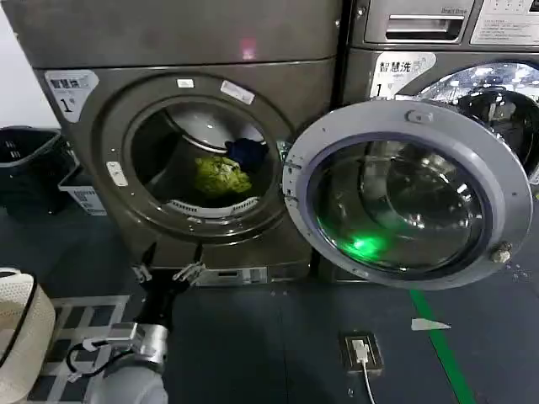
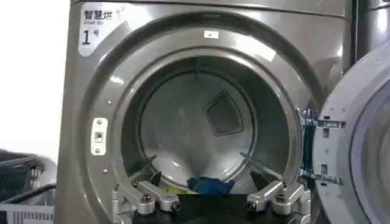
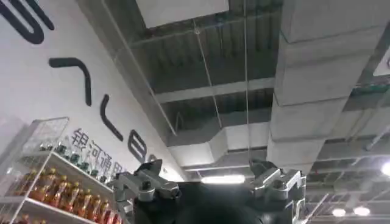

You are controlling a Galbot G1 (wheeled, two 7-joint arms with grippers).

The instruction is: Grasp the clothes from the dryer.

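Note:
The dryer [image 1: 101,50] stands at the left with its grey-rimmed glass door [image 1: 505,168] swung wide open to the right. Inside the drum lie the clothes: a yellow-green piece [image 1: 221,175] with a navy piece [image 1: 247,151] just behind it. My left gripper [image 1: 166,270] hangs open, low in front of the dryer, below the porthole and outside it. In the left wrist view the left gripper [image 2: 207,180] faces the dryer [image 2: 317,42], with the navy piece [image 2: 210,185] between its spread fingers but far off in the drum. My right gripper [image 3: 206,167] is open and points up at a ceiling.
A second machine [image 1: 438,34] with a silver drawer panel stands at the right behind the open door. A black basket [image 1: 29,168] and a grey crate [image 1: 84,195] sit left of the dryer. A white hamper [image 1: 21,345], a floor socket with cable [image 1: 360,352] and a green floor line [image 1: 442,345] lie nearer.

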